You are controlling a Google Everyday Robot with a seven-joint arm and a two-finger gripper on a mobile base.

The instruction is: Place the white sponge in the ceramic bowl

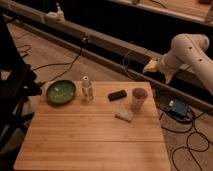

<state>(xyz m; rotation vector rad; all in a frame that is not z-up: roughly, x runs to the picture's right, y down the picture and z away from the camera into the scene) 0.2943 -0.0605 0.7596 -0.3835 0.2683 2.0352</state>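
The white sponge [124, 114] lies flat on the wooden table [95, 137], just in front of the pale cup [139, 98]. The green ceramic bowl [61, 91] sits at the table's far left, empty. My gripper [151, 67] is raised off the table beyond its far right corner, at the end of the white arm [187, 52], well apart from the sponge and the bowl.
A small white bottle [87, 88] stands right of the bowl. A black block [117, 95] lies between bottle and cup. Cables and a blue box [179, 107] lie on the floor to the right. A dark frame stands at the left.
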